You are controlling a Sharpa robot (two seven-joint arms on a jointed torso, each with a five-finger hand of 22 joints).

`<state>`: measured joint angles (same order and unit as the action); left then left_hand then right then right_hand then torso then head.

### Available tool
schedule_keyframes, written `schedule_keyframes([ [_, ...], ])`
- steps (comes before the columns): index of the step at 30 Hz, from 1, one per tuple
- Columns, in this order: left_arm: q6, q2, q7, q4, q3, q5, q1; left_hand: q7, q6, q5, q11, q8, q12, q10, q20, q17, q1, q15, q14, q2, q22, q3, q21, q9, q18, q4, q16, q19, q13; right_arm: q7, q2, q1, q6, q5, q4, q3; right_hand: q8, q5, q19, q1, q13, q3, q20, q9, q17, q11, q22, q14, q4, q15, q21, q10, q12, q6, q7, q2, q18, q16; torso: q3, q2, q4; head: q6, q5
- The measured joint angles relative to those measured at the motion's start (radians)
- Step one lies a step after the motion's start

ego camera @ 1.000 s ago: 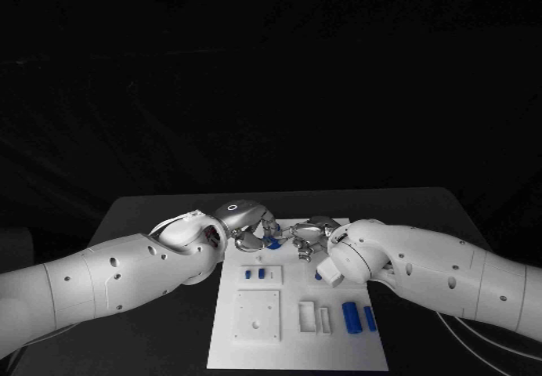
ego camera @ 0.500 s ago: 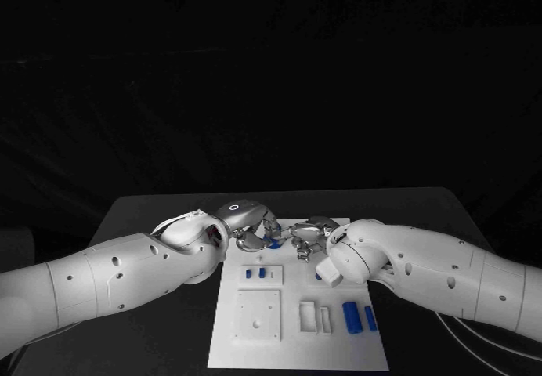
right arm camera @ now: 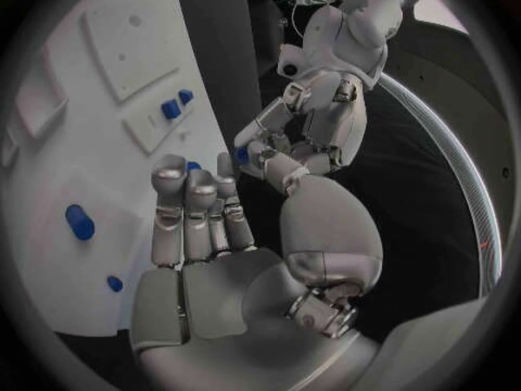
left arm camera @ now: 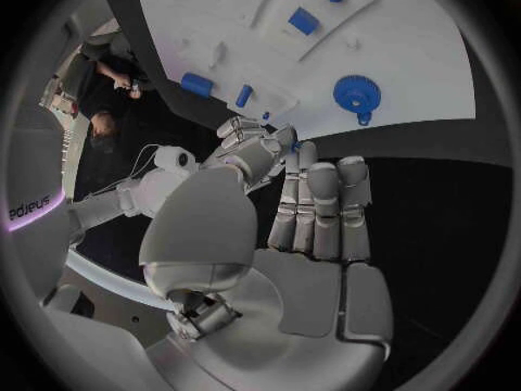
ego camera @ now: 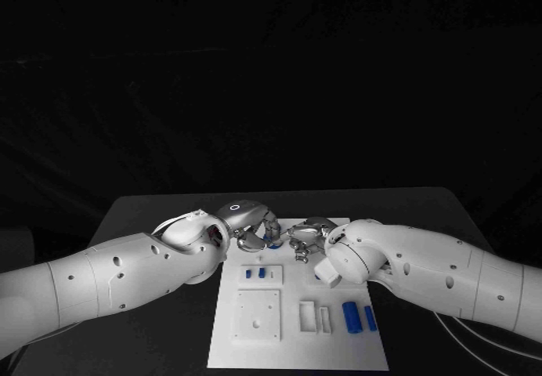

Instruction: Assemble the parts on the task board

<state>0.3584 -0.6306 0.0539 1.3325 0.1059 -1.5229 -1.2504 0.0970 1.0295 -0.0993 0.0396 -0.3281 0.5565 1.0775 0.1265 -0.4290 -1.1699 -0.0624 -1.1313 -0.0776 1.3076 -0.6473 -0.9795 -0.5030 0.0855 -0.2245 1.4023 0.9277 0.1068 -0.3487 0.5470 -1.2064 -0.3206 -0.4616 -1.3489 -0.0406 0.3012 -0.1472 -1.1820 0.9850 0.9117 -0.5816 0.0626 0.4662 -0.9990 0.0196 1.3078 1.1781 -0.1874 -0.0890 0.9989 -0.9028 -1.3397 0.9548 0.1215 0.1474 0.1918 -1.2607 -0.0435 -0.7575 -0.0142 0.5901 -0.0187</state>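
Both silver hands meet over the far end of the flat white task board [ego camera: 299, 329] on the black desk; left hand [ego camera: 258, 233] pinches a small blue part [ego camera: 269, 244], right hand [ego camera: 305, 238] spread beside it, likely steadying

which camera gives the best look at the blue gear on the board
The left wrist view: the blue gear lies unobstructed on the white task board, teeth and hub visible. In the head view that far end of the board sits behind the hands, and I cannot make the gear out in the right wrist view.
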Motion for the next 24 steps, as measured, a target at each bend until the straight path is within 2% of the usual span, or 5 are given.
schedule_keyframes([
  [20,-0.004,0.001,-0.007,0.007,0.0,0.0,0.0,0.002,0.002,-0.001,-0.001,0.002,-0.004,0.007,0.002,0.001,0.003,-0.002,-0.005,0.002,0.0,-0.001,0.0,-0.002,0.0,0.001,0.0,0.006,-0.001,0.007,0.0,0.0,0.001,-0.004,0.006,0.0,0.0,0.0,0.0,0.0,0.0,-0.006,-0.001,-0.002,0.0,-0.004,0.0,0.0,0.002,0.0,0.0,-0.004,0.0,0.002,-0.002,0.0,0.0,0.0,0.0001,0.0,-0.0004,0.002,0.001],
  [22,-0.004,0.001,-0.007,0.009,0.0,0.0,0.0,0.002,0.002,-0.001,0.0,0.002,-0.004,0.007,0.002,0.001,0.003,-0.002,-0.005,0.002,0.0,-0.003,0.0,-0.002,0.0,0.003,0.0,0.006,-0.001,0.009,0.002,0.0,0.001,-0.004,0.005,0.0,0.0,-0.024,0.0,0.0,0.0,-0.024,-0.001,-0.005,0.0,-0.004,0.0,0.0,0.004,0.0,0.0,-0.004,0.001,0.002,-0.002,0.0,0.0,0.0,0.0,0.0,-0.0004,0.002,0.001],
  [24,-0.004,0.001,-0.007,0.011,0.0,0.0,0.001,0.003,0.002,-0.001,0.0,0.002,-0.004,0.007,0.002,0.001,0.004,-0.002,-0.005,0.0,0.0,-0.003,0.0,-0.002,0.0,0.003,0.0,0.006,-0.001,0.011,0.002,0.0,0.002,-0.004,0.004,0.0,0.0,-0.088,0.0,0.016,-0.001,-0.078,-0.001,-0.007,0.0,-0.004,0.0,0.0,0.003,0.0,0.0,-0.004,0.001,0.005,-0.001,-0.016,0.0,0.0,0.0,0.0,-0.0004,0.002,0.001],
])
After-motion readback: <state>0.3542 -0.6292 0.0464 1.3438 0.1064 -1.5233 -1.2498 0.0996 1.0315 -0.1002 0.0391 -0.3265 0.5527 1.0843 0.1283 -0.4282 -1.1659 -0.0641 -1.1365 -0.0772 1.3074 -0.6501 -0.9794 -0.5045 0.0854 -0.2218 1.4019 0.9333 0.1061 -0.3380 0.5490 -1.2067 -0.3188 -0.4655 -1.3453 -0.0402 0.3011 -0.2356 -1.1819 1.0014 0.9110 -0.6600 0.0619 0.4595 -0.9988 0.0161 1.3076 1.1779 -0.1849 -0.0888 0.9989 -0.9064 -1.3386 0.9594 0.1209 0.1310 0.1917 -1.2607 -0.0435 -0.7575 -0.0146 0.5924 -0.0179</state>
